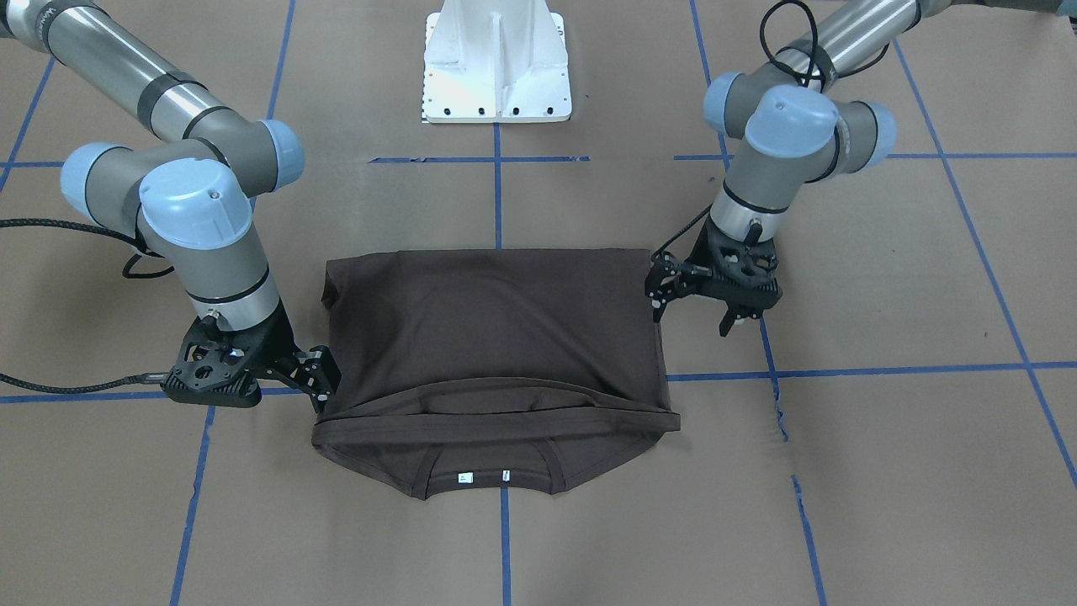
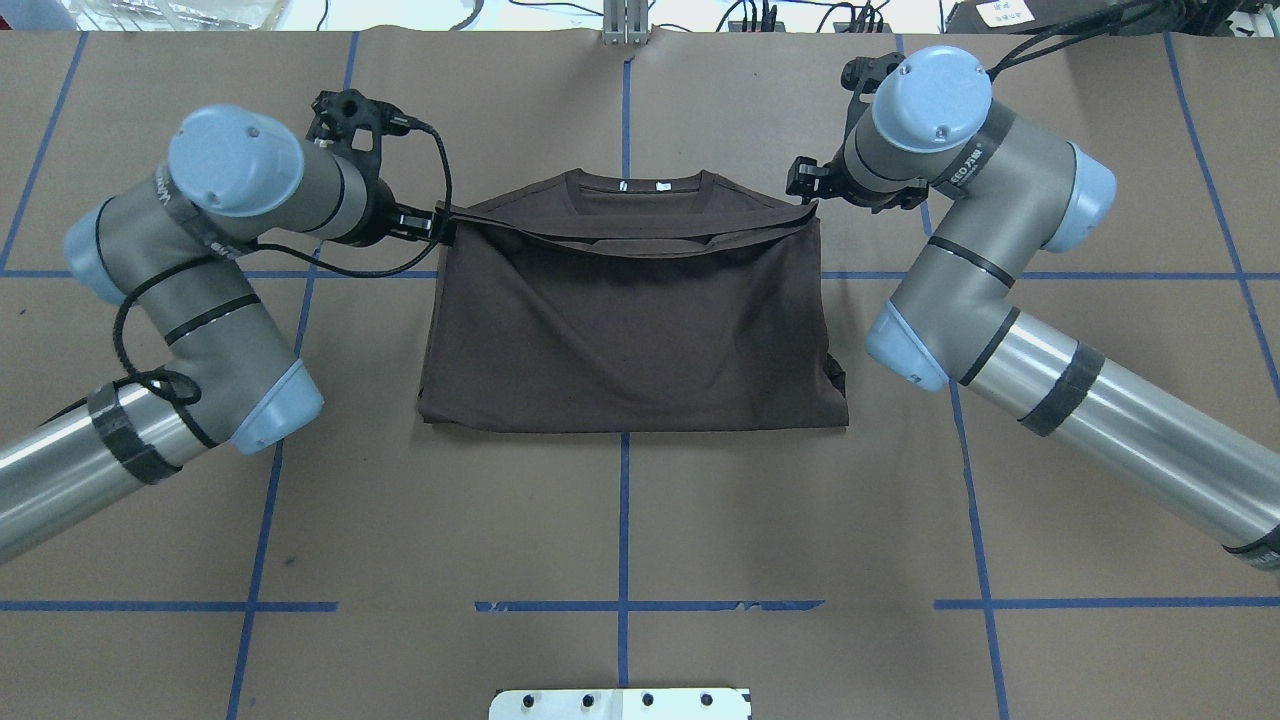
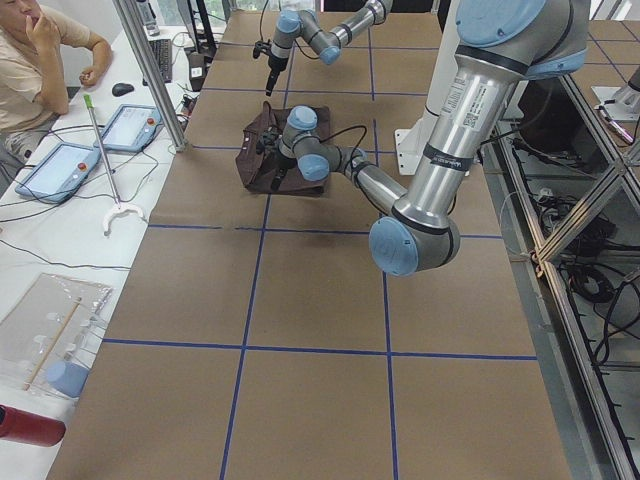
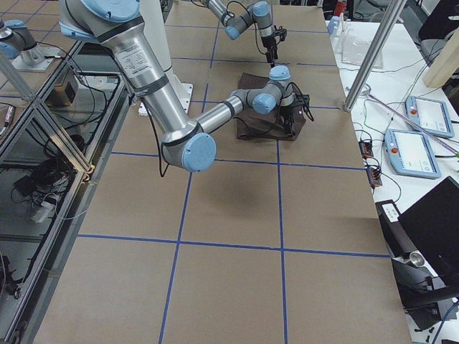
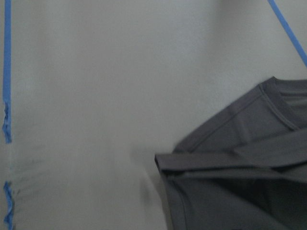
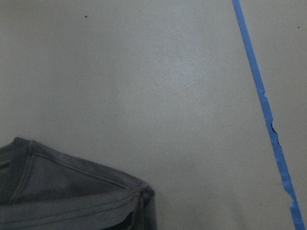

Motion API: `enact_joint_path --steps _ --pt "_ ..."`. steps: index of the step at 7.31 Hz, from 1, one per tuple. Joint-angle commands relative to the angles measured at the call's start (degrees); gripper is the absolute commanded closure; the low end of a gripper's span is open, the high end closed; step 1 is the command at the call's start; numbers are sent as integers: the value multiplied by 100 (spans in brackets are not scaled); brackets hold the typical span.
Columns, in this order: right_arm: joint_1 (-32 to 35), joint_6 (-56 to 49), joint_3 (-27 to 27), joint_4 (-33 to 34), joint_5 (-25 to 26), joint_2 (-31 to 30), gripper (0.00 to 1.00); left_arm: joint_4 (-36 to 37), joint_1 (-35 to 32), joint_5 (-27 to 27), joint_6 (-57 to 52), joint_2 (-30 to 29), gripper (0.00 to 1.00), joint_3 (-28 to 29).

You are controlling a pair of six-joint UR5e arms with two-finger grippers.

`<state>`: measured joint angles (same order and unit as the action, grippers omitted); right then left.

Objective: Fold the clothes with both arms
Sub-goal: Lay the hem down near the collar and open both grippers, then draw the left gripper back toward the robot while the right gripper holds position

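Note:
The dark brown T-shirt (image 1: 496,328) lies flat on the brown paper table, folded so its hem sits just short of the collar (image 1: 492,471) with its white neck tags (image 1: 464,477). It also shows in the overhead view (image 2: 630,330). My left gripper (image 1: 694,310) hangs beside the shirt's edge with its jaws spread and nothing in them; in the overhead view (image 2: 432,222) it is at the hem corner. My right gripper (image 1: 324,383) sits at the opposite hem corner (image 2: 805,185) and looks open. Both wrist views show a shirt corner (image 5: 240,182) (image 6: 72,191) lying on the table, with no fingers in view.
The white bolted pedestal base (image 1: 496,76) stands on the robot's side of the shirt. Blue tape lines (image 1: 501,202) grid the table. An operator (image 3: 40,50) sits beyond the table's far edge, next to tablets (image 3: 60,165) and cables.

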<state>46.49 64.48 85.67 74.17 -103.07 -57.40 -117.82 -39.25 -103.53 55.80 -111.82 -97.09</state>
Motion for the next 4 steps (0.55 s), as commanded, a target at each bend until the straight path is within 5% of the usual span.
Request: enact_joint_path --steps 1,2,4 --pt "9 -6 99 1 -11 -60 0 -126 679 121 1540 502 46 -565" --pt "9 -6 116 -8 -11 -61 0 -170 978 427 2026 520 55 -592" --pt "0 3 221 10 7 -95 0 -162 1183 509 2198 529 55 -566"
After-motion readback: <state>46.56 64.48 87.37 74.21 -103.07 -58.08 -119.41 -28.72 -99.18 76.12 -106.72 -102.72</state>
